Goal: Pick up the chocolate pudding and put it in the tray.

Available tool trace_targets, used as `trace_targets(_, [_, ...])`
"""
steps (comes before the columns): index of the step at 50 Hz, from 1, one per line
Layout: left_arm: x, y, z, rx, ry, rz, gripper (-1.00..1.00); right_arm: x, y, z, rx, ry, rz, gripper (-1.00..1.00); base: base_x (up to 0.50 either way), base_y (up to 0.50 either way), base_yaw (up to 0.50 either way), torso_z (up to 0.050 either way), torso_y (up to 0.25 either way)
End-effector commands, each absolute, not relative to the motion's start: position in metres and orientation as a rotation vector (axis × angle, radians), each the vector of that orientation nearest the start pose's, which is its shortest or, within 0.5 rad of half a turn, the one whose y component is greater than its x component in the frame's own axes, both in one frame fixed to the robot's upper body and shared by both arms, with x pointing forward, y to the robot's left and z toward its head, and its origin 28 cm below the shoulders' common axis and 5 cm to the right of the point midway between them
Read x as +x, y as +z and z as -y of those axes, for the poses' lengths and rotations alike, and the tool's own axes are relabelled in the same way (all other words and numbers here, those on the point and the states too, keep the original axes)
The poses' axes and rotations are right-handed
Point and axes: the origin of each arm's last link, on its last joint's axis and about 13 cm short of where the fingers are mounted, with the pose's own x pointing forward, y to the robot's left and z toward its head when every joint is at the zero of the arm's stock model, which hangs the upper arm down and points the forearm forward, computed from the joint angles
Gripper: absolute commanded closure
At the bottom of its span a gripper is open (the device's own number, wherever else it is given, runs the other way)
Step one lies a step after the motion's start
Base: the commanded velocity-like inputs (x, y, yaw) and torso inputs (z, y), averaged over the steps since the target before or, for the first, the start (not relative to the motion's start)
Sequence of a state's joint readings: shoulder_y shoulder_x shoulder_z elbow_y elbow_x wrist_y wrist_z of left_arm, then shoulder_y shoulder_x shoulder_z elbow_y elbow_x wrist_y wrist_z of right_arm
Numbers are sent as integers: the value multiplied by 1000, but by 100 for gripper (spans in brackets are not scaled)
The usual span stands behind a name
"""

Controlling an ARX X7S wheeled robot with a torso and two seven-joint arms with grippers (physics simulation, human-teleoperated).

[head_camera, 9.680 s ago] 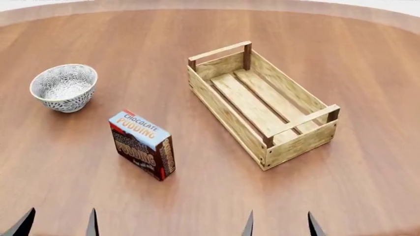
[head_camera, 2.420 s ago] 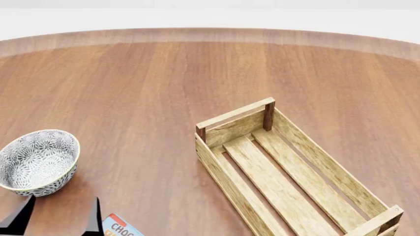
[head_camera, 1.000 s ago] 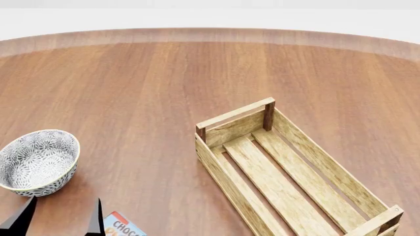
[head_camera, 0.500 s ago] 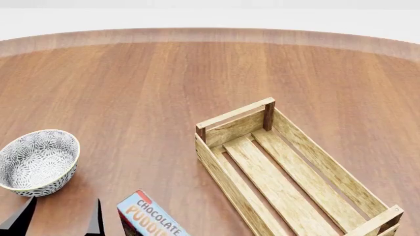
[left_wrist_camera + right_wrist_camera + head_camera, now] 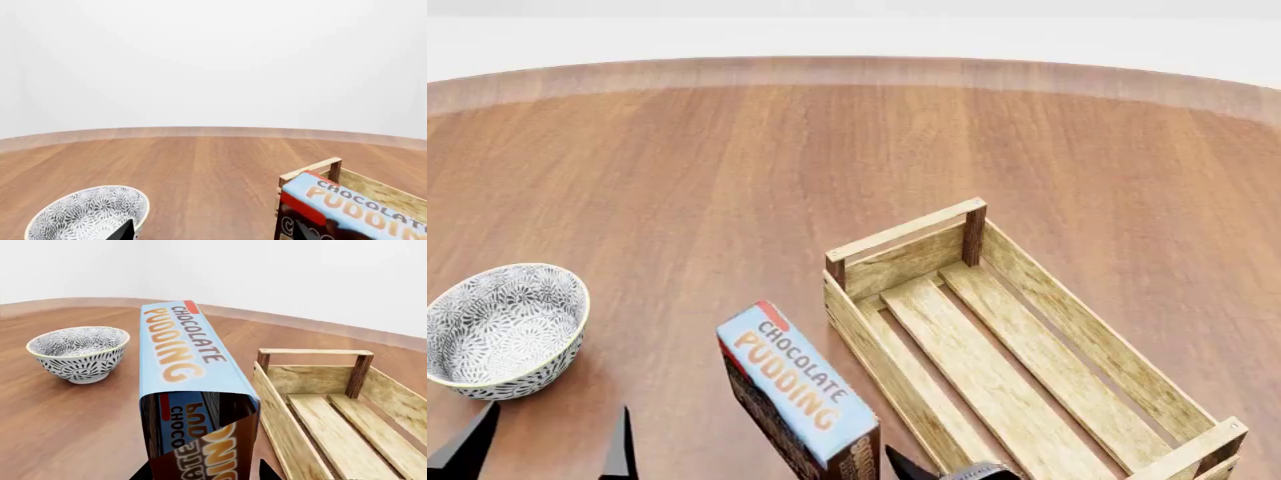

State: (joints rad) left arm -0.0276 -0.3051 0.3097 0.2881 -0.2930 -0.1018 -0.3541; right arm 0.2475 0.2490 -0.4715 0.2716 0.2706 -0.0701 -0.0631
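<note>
Chocolate pudding [image 5: 797, 394]: lifted clear of the table [image 5: 694, 180], tilted, just beside the tray's near left side.
Tray [image 5: 1014, 350]: on the table, nothing inside.
Right gripper [image 5: 203, 471]: clamped on the carton's lower end.
Left gripper [image 5: 541, 452]: fingers spread, holding nothing, near the patterned bowl [image 5: 503, 328].

quick count: 1 chocolate pudding carton [image 5: 797, 394], 1 wooden tray [image 5: 1024, 356], 1 patterned bowl [image 5: 505, 329], all on 1 round tabletop [image 5: 761, 170]. 2 grippers poking in, left [image 5: 545, 450], right [image 5: 941, 470].
</note>
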Motion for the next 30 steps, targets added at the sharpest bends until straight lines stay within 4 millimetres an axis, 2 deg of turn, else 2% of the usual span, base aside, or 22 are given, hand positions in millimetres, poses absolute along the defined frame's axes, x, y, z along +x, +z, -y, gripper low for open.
trace_targets(1, [207,61,-203,-26,-15,102,-100,262,30,97,-115,375,8,100,0,0,0,0,0])
trace_targets(17, [206,59,-201,-24,-16,94,-100,270,53,117,-112,273,65,100,0,0,0,0,0])
trace_targets(30, [206,55,-200,-24,-19,90,-100,273,52,131,-110,192,80,100,0,0,0,0,1])
